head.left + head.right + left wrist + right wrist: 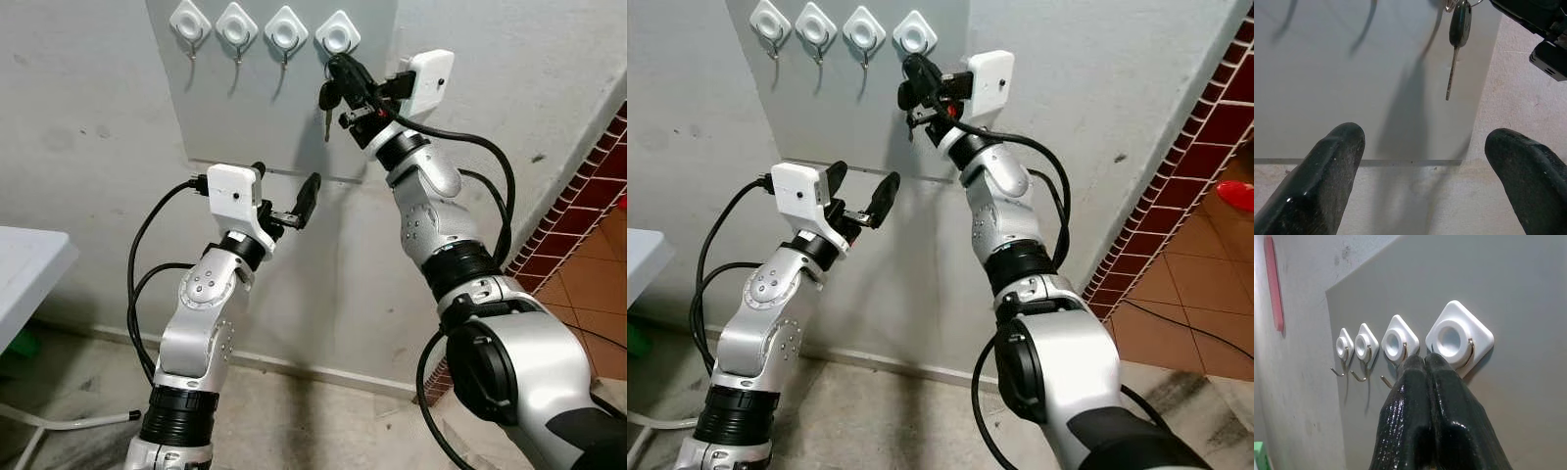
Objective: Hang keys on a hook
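Four hooks [265, 31] sit in a row on the board [255, 108]; the right gripper [338, 73] is at the rightmost, keys [328, 98] hanging below it, the left gripper [284, 196] lower left.

White hooks [284, 31], grey board [265, 117]

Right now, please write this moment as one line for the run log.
right gripper: shut on keys, at rightmost hook | left gripper: open, idle below board | keys: not yet released

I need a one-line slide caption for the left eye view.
Right gripper holds keys at the rightmost hook; open left gripper waits below.
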You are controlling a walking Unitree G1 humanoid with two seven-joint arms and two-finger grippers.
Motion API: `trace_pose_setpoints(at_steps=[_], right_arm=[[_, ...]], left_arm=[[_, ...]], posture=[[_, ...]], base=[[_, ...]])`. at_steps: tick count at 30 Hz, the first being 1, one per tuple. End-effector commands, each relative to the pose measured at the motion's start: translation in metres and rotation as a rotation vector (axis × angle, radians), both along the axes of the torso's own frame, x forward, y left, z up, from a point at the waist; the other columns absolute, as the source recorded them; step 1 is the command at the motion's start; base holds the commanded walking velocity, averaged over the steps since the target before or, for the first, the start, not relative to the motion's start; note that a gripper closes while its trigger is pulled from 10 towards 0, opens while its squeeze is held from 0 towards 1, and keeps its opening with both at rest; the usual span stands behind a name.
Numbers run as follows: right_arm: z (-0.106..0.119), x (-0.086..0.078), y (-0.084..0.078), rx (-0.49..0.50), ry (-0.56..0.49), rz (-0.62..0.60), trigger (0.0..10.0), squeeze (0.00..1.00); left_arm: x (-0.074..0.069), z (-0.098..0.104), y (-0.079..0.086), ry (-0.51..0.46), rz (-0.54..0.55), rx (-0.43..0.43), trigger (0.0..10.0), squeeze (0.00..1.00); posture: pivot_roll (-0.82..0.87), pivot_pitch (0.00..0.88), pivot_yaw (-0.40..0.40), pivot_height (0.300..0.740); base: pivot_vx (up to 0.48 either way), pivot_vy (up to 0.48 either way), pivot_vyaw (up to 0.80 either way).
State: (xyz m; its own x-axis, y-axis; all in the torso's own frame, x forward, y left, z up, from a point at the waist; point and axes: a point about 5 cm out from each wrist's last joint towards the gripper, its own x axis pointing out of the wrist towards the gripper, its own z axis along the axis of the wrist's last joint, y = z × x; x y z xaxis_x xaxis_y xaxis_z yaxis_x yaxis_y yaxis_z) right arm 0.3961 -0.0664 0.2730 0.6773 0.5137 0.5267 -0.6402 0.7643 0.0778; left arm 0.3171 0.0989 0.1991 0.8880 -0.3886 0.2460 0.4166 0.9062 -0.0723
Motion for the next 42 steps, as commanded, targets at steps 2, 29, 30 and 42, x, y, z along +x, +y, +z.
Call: trace_pose_setpoints(at_steps=[2, 29, 30, 42], right_arm=[[0.010, 0.002, 0.001, 0.046, 0.003, 0.015, 10.0, 0.00], [-0.014, 0.008, 0.004, 0.268, 0.228, 0.090, 10.0, 1.00], [-0.015, 0.008, 0.003, 0.282, 0.234, 0.088, 10.0, 1.00], [-0.034, 0.011, -0.010, 0.542, 0.374, 0.045, 10.0, 0.00]], left_arm=[[-0.002, 0.004, -0.001, -0.015, -0.005, 0.005, 10.0, 0.00], [-0.002, 0.005, -0.001, -0.008, 0.005, 0.000, 10.0, 0.00], [-0.002, 0.005, -0.001, -0.008, 0.006, 0.001, 10.0, 0.00], [-0.003, 0.004, -0.001, -0.012, 0.030, 0.004, 10.0, 0.00]], posture=[[0.03, 0.050, -0.025, 0.740], [0.03, 0.058, -0.029, 0.740], [0.03, 0.058, -0.029, 0.740], [0.03, 0.054, -0.031, 0.740]], base=[[0.000, 0.000, 0.00], [0.000, 0.000, 0.00], [0.000, 0.000, 0.00], [0.000, 0.000, 0.00]])
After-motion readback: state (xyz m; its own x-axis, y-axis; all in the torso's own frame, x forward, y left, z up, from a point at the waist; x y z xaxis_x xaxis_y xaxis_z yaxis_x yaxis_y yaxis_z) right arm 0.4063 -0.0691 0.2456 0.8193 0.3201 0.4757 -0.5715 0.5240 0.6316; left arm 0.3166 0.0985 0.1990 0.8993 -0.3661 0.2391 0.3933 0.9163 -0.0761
